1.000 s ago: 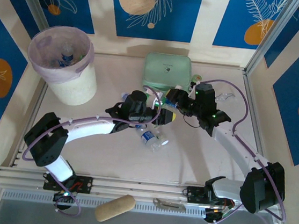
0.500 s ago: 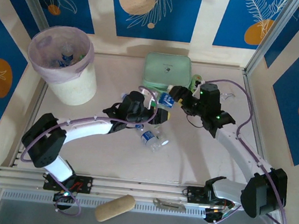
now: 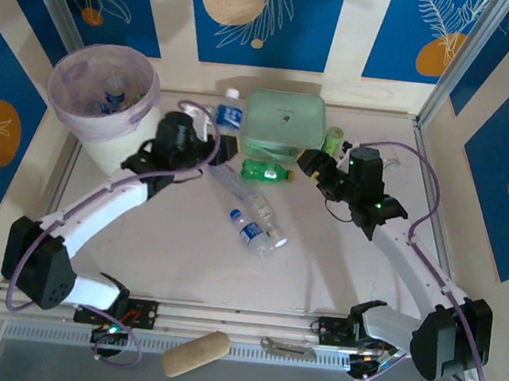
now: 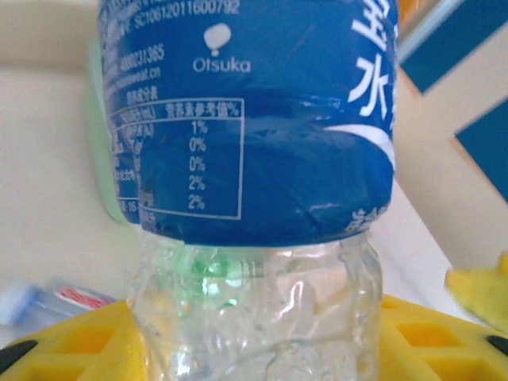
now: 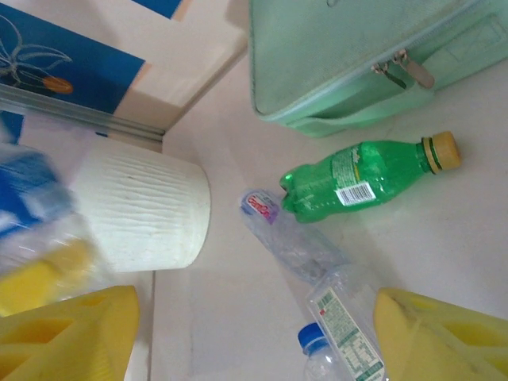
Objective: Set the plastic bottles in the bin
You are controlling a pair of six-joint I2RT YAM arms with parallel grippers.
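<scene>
The round cream-white bin (image 3: 125, 153), lined with a pale lilac bag, is standing at the upper left of the overhead view. Just right of it the left gripper (image 3: 206, 133) is clamping a clear plastic bottle with a blue label (image 3: 229, 114), its yellow pads (image 4: 71, 341) pressing the bare lower body. Next, a flat mint-green zip case (image 3: 285, 120) is lying, a green yellow-capped bottle (image 3: 266, 171) just below it and three clear bottles (image 3: 263, 237) at centre. The right gripper (image 3: 311, 163) is hanging wide open, holding nothing.

Blue leaf-print wall panels (image 3: 299, 39) w/ orange circles; pale tabletop (image 3: 183, 256).
</scene>
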